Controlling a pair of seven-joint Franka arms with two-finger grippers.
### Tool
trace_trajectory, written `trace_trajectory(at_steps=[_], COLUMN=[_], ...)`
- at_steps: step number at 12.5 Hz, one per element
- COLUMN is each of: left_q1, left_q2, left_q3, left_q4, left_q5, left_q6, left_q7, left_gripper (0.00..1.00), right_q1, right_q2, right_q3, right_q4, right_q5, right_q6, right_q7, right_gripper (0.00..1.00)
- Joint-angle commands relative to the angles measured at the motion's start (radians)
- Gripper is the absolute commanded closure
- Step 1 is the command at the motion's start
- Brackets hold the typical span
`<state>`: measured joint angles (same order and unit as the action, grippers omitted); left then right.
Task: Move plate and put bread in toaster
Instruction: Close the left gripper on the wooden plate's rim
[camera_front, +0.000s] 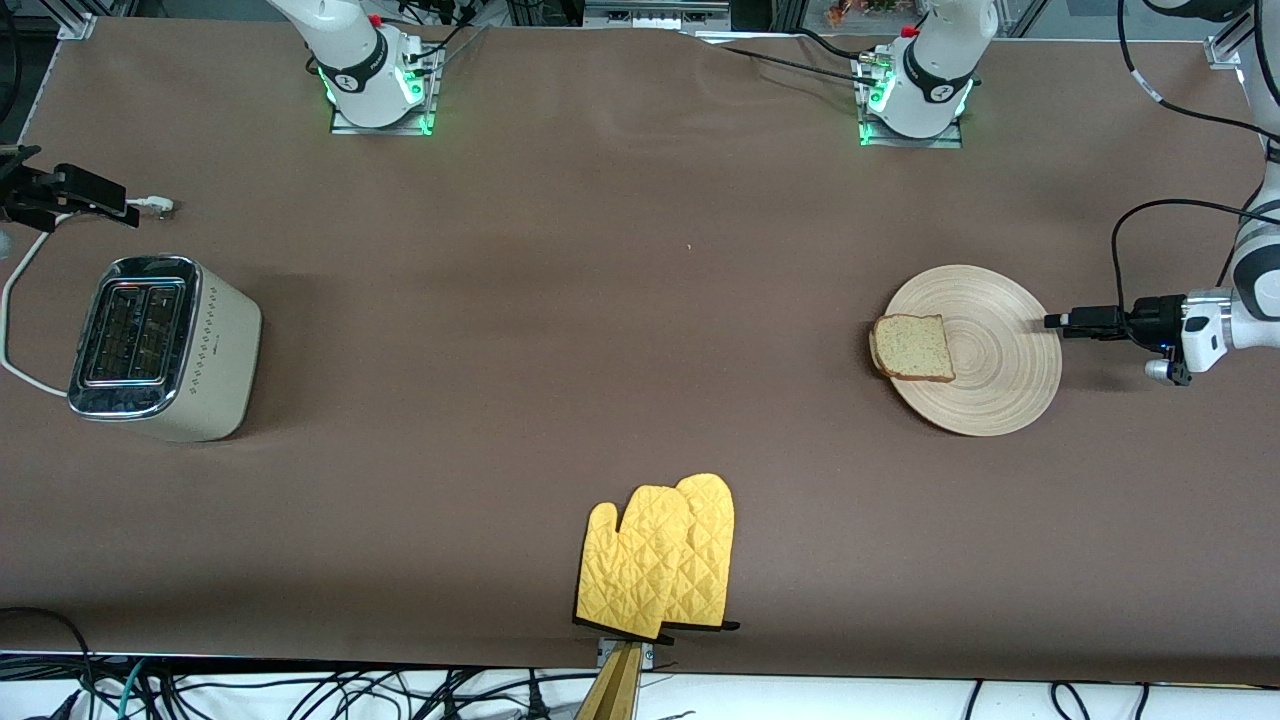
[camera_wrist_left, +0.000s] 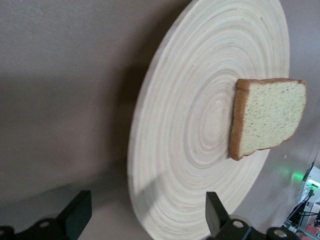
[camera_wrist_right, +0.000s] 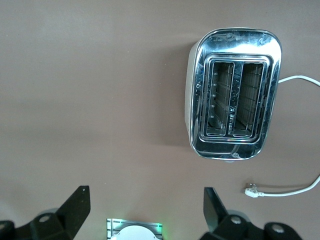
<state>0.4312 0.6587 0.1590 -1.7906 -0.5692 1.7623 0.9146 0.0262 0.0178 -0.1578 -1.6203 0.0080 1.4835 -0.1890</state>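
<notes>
Bread (camera_front: 913, 347) lies on your plate (camera_front: 990, 390), on the part turned away from the left gripper (camera_front: 1060, 321). That gripper sits low at the plate's rim toward the left arm's end of the desk (camera_front: 600, 350), and you can see its jaws spread wide, holding nothing, with the plate's edge just ahead of them. Your right gripper (camera_front: 125, 208) hangs over the desk beside the toaster (camera_front: 160, 345), jaws likewise open and empty. The toaster stands upright, both slots facing up, its white cord (camera_wrist_right: 295, 189) unplugged on the desk. Yellow oven mitts (camera_front: 660, 560) lie well apart from both jaws.
</notes>
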Motion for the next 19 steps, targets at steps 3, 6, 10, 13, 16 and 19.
trace_trajectory(at_steps=[3,6,10,13,16,19], left_q1=[0.017,0.012,0.006,0.006,0.003,-0.015], left_q2=[0.036,0.058,0.078,0.088,0.105,0.111], left_q3=[-0.003,-0.003,-0.004,-0.006,-0.006,-0.006], left_q4=[0.031,0.031,0.03,0.028,0.025,0.025], left_q5=[-0.101,-0.147,-0.184,-0.19,-0.222,-0.248], left_q6=[0.005,0.005,0.005,0.003,0.003,0.005], left_q7=[0.078,0.081,0.083,0.084,0.107,0.132], left_gripper=[0.0,0.0,0.14,0.33,0.45,0.47], right_q1=[-0.006,-0.006,-0.006,-0.005,-0.005,-0.005], right_q2=[-0.009,-0.009,-0.009,-0.009,-0.009,-0.009], right_q3=[0.001,0.001,0.001,0.001,0.001,0.001], right_q4=[-0.001,-0.001,-0.001,0.0,-0.001,-0.001], right_q5=[0.018,0.018,0.018,0.018,0.018,0.018], right_q6=[-0.011,-0.011,-0.014,-0.015,-0.015,-0.015], right_q7=[-0.003,-0.003,-0.003,-0.003,-0.003,-0.003], right_gripper=[0.0,0.0,0.0,0.0,0.0,0.0])
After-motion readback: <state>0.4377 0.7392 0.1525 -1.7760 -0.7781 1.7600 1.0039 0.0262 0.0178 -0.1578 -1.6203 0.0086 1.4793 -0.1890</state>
